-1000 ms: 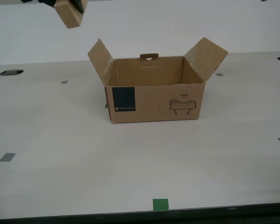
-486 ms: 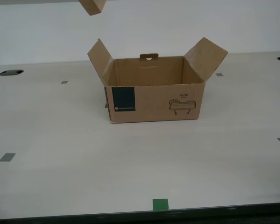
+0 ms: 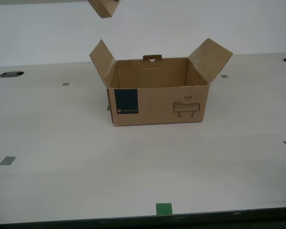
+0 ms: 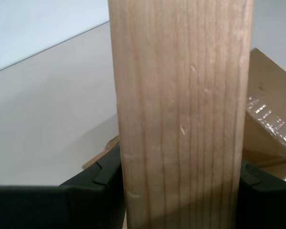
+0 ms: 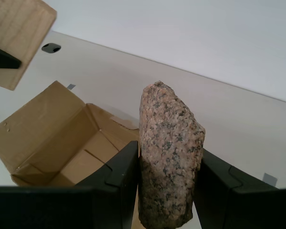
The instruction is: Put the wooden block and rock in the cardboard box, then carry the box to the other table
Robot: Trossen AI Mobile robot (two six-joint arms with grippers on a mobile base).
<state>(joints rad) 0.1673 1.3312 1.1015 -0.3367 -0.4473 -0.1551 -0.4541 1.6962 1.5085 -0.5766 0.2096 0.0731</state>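
**Both loads gripped, box open below**

Pale wall, wide off-white table (image 3: 47,143) w/ grey and green tape marks; nothing else on it but the cardboard box (image 3: 157,102), flaps splayed, interior empty as far as the exterior view shows.

My first gripper (image 5: 169,191) is clamped on the rock (image 5: 169,152), pads on its two broad flanks, rock standing upright between them. Looks dense, rough, granular: good friction, unlikely to slip, but heavy for its size, so I'd release it low to spare the carton floor. Box sits below and ahead of this gripper.

My second gripper (image 4: 178,191) pinches the wooden block (image 4: 181,105) across its smooth faces. Stiff, light, grain running lengthwise; slicker than the stone, so a grip near mid-length seems safest. A box flap shows just beyond it.

Views differ: exterior view catches only a corner of the block at its top edge, no rock, no grippers. First wrist view alone shows both loads at once, block hanging above the box's far flap.
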